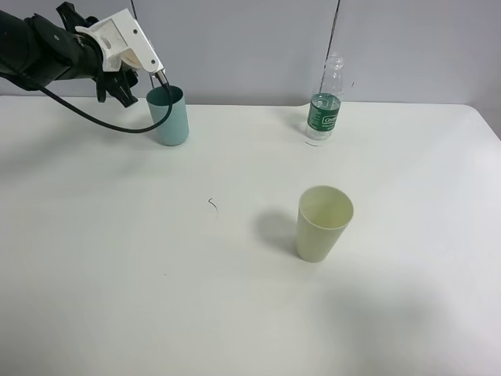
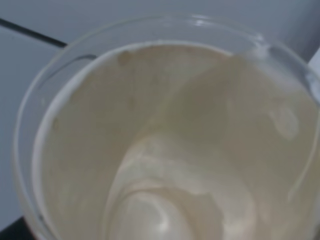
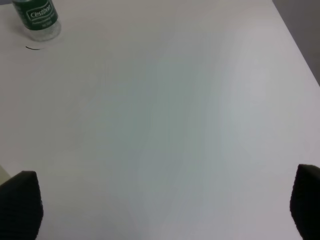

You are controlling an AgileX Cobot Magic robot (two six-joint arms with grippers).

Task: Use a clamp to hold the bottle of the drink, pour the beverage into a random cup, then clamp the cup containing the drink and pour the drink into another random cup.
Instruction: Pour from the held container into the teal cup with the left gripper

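Exterior high view: a white table (image 1: pixel 117 274) is being shown, with the left arm reaching in over the far left corner.
Left gripper (image 1: pixel 120 60): it is being held clenched above the teal cup (image 1: pixel 169 117), its dark tips up and left of the cup.
Blue-sleeved cup (image 2: pixel 165 145): it is being seen in the exterior high view, as the teal cup, and by the left wrist camera, which is filled by its clear rim and peach-beige inside (the sleeve itself is hidden there); whether the clenched gripper is grasping it cannot be told.
Beverage: no liquid can be made out in any cup.
Bottle (image 1: pixel 326 107): it is being left upright at the far edge of the table, right of the teal cup and well apart from it, cap off.
Pale yellow-green cup (image 1: pixel 322 223): it is standing upright near the table's middle, nearer the camera than the bottle.
Right gripper (image 3: pixel 162 207): it is being held released, its two dark fingers (image 3: pixel 20 205) wide apart over bare table, with the bottle (image 3: pixel 36 19) well beyond them.
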